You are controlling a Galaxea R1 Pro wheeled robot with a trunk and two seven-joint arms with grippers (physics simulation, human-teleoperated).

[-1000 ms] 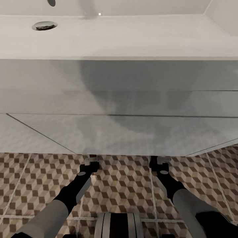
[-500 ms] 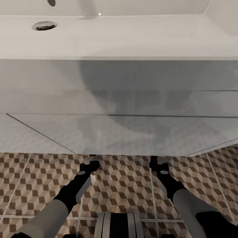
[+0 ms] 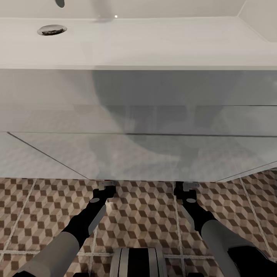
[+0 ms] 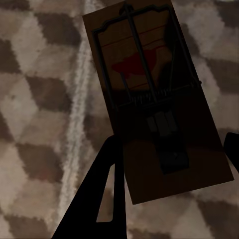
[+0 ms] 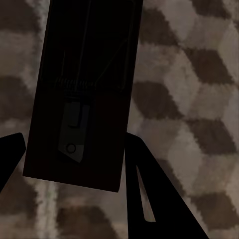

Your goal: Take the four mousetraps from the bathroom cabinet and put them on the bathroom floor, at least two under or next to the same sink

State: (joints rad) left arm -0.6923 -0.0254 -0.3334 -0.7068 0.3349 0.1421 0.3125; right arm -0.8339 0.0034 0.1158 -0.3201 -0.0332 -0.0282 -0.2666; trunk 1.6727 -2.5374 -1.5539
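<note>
My left gripper (image 3: 107,186) and right gripper (image 3: 187,186) reach low over the bathroom floor (image 3: 142,215), their tips at the front lower edge of the white vanity carrying the bathroom sink (image 3: 161,42). In the left wrist view a brown wooden mousetrap (image 4: 144,74) with a red mark and a dark wire spring sits between the fingers of the left gripper (image 4: 172,154), which touch both of its long edges. In the right wrist view a second mousetrap (image 5: 89,50), dark in shadow, is pinched the same way by the right gripper (image 5: 74,149). Cube-patterned tile lies close behind both.
The vanity front (image 3: 138,115) fills the upper and middle head view, overhanging the floor ahead of both arms. The sink drain (image 3: 52,29) sits at the far left of the basin. My own base (image 3: 138,263) stands at the bottom centre, with tiled floor on either side.
Almost nothing differs. Both arms hold their places under the vanity edge; the left gripper has crept very slightly forward.
</note>
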